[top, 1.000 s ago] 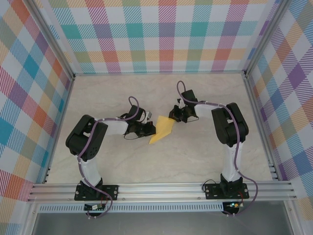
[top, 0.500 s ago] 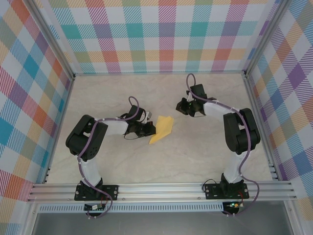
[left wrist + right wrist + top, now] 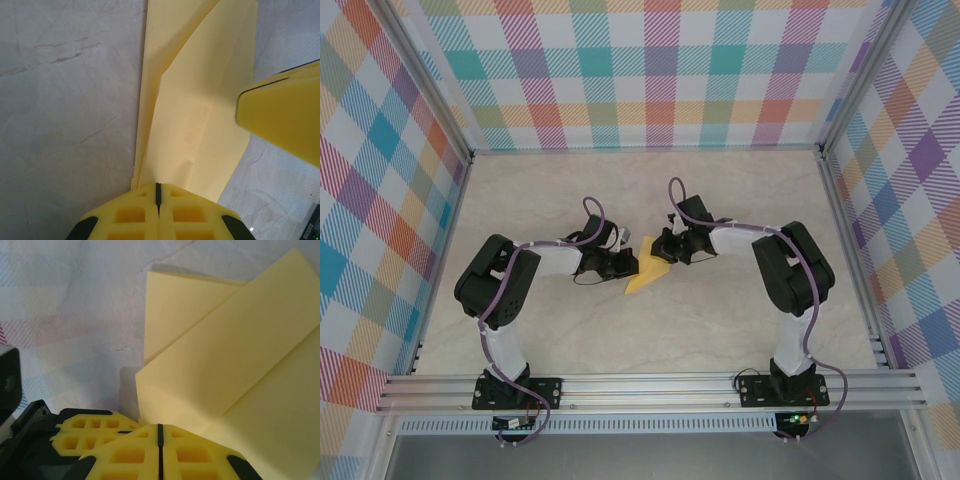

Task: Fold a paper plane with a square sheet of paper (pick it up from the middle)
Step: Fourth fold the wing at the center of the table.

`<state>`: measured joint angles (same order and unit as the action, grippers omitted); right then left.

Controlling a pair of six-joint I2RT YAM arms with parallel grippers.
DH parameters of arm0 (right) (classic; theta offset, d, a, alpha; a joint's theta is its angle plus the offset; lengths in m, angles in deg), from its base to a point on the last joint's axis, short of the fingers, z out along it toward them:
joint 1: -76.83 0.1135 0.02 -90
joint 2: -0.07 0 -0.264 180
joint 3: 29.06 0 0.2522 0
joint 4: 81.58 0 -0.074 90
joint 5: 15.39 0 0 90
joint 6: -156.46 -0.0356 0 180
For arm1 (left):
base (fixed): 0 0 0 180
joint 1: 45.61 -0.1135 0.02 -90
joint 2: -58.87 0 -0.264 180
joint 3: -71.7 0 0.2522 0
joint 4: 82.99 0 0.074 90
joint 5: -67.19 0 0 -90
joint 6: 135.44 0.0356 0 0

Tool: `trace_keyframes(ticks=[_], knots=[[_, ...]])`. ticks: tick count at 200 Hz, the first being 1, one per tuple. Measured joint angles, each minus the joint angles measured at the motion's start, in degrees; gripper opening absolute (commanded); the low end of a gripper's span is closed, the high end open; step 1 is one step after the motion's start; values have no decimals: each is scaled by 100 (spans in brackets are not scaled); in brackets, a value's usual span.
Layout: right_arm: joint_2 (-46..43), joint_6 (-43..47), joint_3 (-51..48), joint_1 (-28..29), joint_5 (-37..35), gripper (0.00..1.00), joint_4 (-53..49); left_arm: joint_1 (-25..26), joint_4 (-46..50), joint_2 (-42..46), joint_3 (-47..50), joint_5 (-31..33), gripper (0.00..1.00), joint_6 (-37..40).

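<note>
Jaws on both arms are closed, finger against finger, with no gap between them. The pale marbled tabletop (image 3: 740, 310) has plaid walls (image 3: 660, 70) on the left, far and right sides, and a metal rail (image 3: 650, 385) along its near edge. The left arm (image 3: 505, 285) and the right arm (image 3: 790, 265) both bend inward and meet near the middle of the tabletop.

The sheet of paper (image 3: 648, 272) lies flat there, between the two grippers. It is yellow and already folded into a long shape, with its narrow end toward the near left and its wider end toward the far right. The left gripper (image 3: 631, 264) touches its left side. In the left wrist view the closed tips of this gripper (image 3: 158, 186) sit on the edge of the paper (image 3: 195, 115), where several creases and overlapping layers are visible. I cannot tell if the paper is pinched or only pressed. The right gripper (image 3: 661, 250) is at the far end of the paper. In the right wrist view its closed tips (image 3: 160, 426) meet a corner of the upper flap (image 3: 240, 355), and again a grip is not certain.
</note>
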<state>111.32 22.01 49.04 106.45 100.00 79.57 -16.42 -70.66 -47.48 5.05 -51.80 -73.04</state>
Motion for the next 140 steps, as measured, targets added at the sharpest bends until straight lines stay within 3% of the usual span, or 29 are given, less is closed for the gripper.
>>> trace_keyframes(ticks=[140], knots=[[409, -122, 4, 2, 310, 5, 289, 0, 2, 2, -11, 0, 0, -22]])
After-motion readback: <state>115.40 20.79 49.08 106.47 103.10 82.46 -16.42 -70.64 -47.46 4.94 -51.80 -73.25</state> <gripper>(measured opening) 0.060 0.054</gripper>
